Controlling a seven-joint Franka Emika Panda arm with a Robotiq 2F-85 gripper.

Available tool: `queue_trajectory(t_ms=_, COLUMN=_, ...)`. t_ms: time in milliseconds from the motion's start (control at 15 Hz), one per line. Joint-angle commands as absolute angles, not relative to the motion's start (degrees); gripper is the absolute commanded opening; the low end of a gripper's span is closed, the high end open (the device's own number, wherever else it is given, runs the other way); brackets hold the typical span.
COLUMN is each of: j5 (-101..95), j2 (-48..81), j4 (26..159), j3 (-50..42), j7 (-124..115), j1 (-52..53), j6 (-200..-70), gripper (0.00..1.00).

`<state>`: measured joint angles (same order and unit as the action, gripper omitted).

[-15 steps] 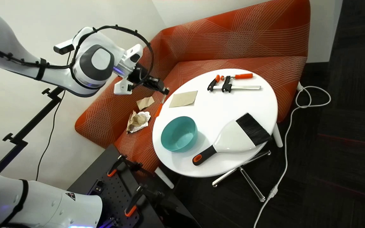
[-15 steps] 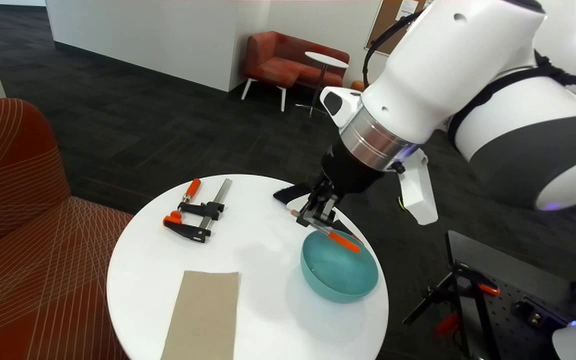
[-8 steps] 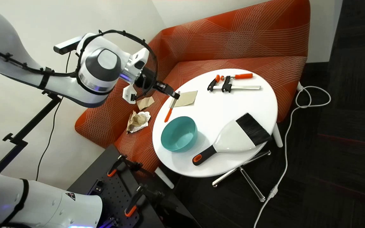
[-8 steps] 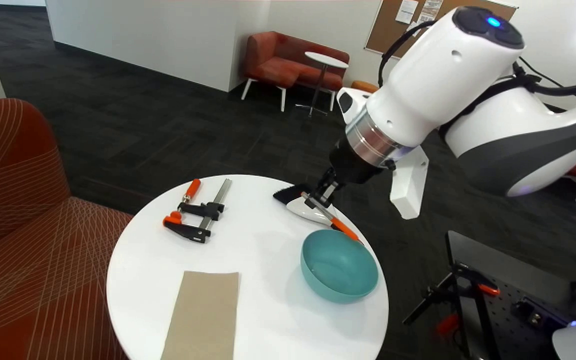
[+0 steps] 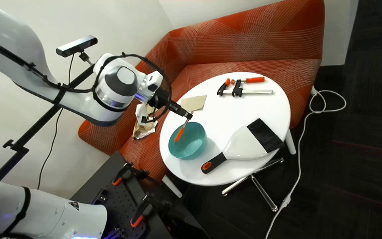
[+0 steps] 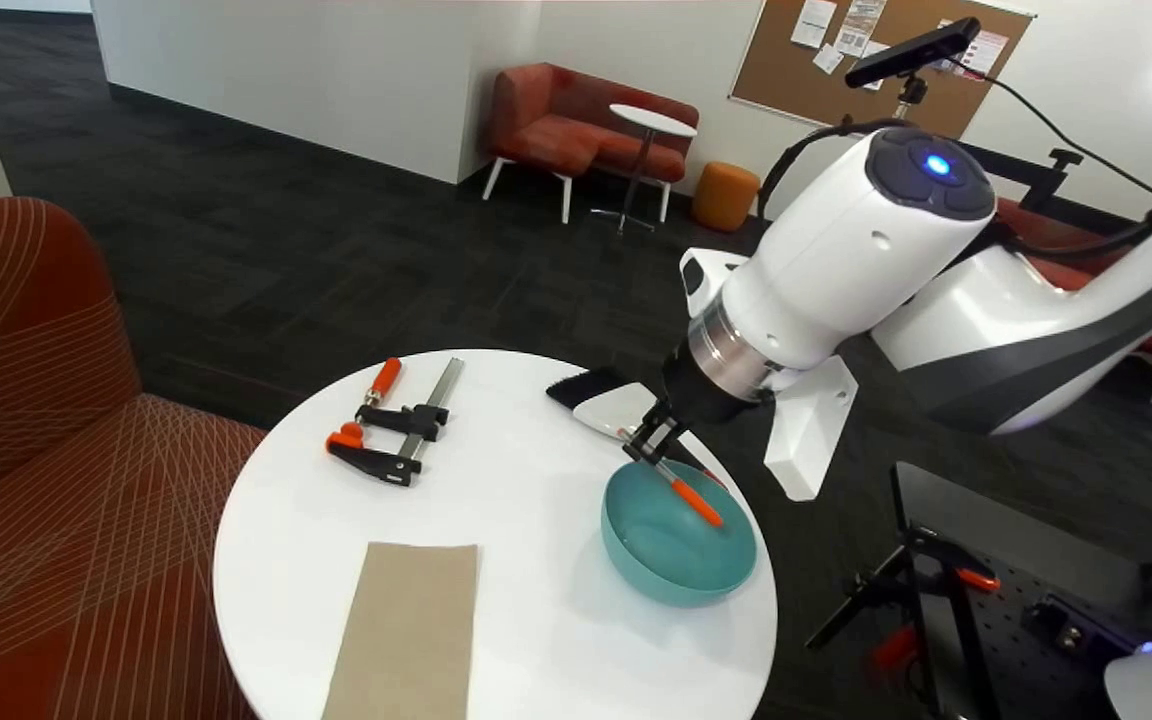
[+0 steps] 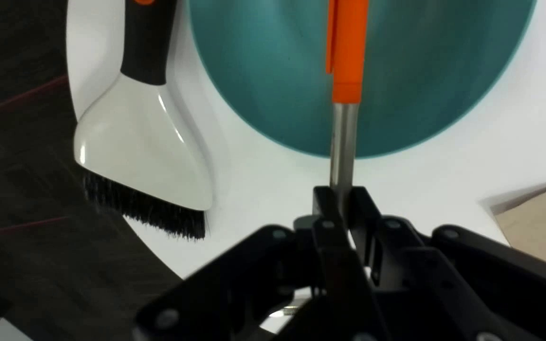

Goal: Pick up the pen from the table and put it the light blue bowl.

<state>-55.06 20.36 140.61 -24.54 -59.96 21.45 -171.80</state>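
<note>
The hand (image 7: 342, 195) is closed on the pen (image 7: 348, 61) by its silver end; the orange end hangs over the light blue bowl (image 7: 273, 66). In the wrist view the hand looks short of the bowl's near rim, so letting go here could tip the pen onto the desk (image 7: 273, 189). Lowering might catch its shaft on that rim.

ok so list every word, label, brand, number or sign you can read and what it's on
Nothing legible in any view.
Papers on the corkboard: too small and blurred to read.
Dark triangular sticker on the robot's white casing: markings too small to read.
</note>
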Motion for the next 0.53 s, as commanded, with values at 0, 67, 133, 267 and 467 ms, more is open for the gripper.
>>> queue_trajectory(t_ms=0, j5=-59.2, j2=24.7, j4=139.5, j3=-27.9, j7=-67.3, j1=24.2, j6=-175.9, gripper=0.03)
queue_trajectory(t_ms=67, j5=-60.0, j2=25.5, j4=139.4, j3=-28.6, j7=-68.8, j1=24.7, j6=-176.6, gripper=0.03)
queue_trajectory(t_ms=133, j5=-60.7, j2=26.4, j4=139.2, j3=-29.2, j7=-70.1, j1=25.3, j6=-177.5, gripper=0.03)
queue_trajectory(t_ms=267, j5=-61.7, j2=27.9, j4=138.9, j3=-30.4, j7=-72.4, j1=26.4, j6=-178.7, gripper=0.03)
queue_trajectory(t_ms=467, j5=-62.7, j2=29.3, j4=138.8, j3=-32.4, j7=-74.9, j1=28.6, j6=-180.3, gripper=0.40)
